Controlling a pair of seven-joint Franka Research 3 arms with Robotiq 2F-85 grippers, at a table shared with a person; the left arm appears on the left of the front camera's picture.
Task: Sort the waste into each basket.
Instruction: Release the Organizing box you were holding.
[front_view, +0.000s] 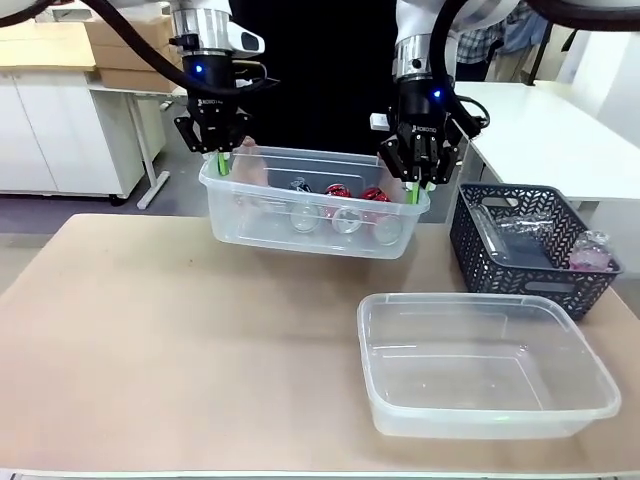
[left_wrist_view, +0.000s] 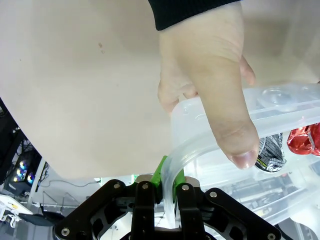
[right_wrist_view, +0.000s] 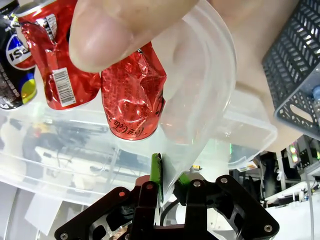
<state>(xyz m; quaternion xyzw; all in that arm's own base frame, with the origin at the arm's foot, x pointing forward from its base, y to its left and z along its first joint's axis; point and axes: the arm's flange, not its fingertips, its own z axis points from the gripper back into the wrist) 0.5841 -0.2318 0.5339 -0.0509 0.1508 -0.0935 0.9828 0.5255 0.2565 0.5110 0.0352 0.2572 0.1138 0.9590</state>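
Nearest the robot, an empty clear rectangular plastic tub (front_view: 488, 365) is sitting on the near right of the beige table (front_view: 180, 330), its long side running left to right. Just beyond it on the right, a dark grey lattice-sided basket (front_view: 530, 245) is holding a clear plastic bottle with pinkish bits (front_view: 590, 250).

Farther off, a second clear tub (front_view: 310, 215) is hanging above the table, long axis left to right and roughly level, carrying crushed red cans (right_wrist_view: 132, 102) and a black Pepsi can. The left gripper (left_wrist_view: 169, 192) is pinching the rim at its left end and the right gripper (right_wrist_view: 169, 185) the rim at its right end, green pads closed on the thin plastic. A person's hand (left_wrist_view: 207, 82) is also gripping the left end, and a thumb (right_wrist_view: 120, 25) is pressing at the right.

Judging from this, both arms should be moving together, keeping the tub level so the flexible rim is not twisting or slipping free.
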